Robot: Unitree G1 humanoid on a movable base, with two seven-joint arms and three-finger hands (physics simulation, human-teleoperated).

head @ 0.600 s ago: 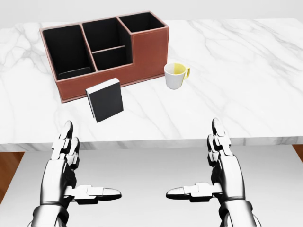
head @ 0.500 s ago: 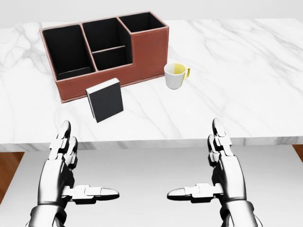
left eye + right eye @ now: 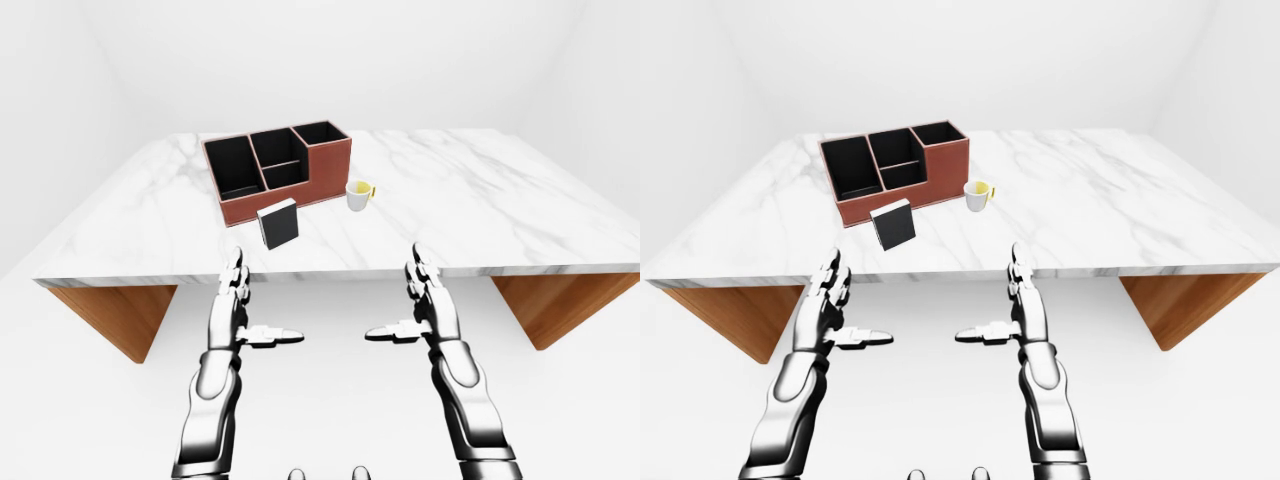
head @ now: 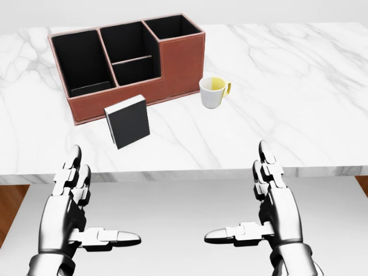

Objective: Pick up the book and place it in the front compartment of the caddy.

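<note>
Both hands were open and held nothing. The left hand [image 4: 72,198] and the right hand [image 4: 270,195] hung below the tabletop [image 4: 287,86] edge. The black book [image 4: 127,121] stood up just above the left hand. The brown caddy [image 4: 172,69] sat just past it, near a white cup [image 4: 213,92].

Bare white room (marble table [image 3: 480,200])
</note>
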